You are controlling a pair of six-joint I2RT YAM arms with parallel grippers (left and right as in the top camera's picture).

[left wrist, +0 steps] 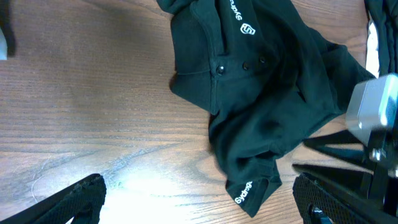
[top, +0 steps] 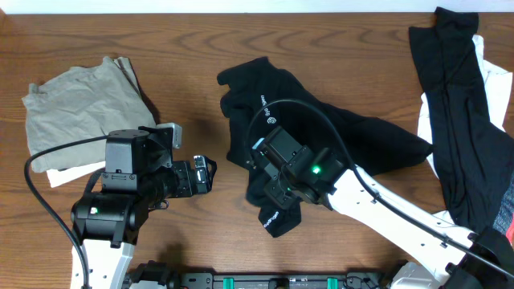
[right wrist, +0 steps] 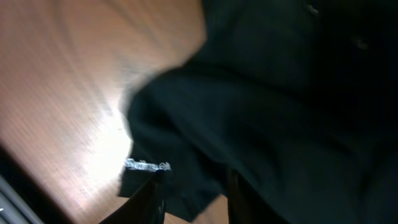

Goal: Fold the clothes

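Shirt sleeve (right wrist: 177, 146) lies bunched just below the parted right fingers (right wrist: 151, 200)

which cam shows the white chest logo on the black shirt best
Left wrist: the logo on the black shirt is large and sharp. Overhead shows it tiny. Right wrist shows only blurred black fabric, no chest logo.

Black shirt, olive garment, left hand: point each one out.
Black shirt (left wrist: 261, 118): left wrist view, on its crumpled body.
Olive garment (top: 76, 108): overhead view, middle of the cloth.
Left hand (top: 206, 174): overhead view, midway between its open fingertips.
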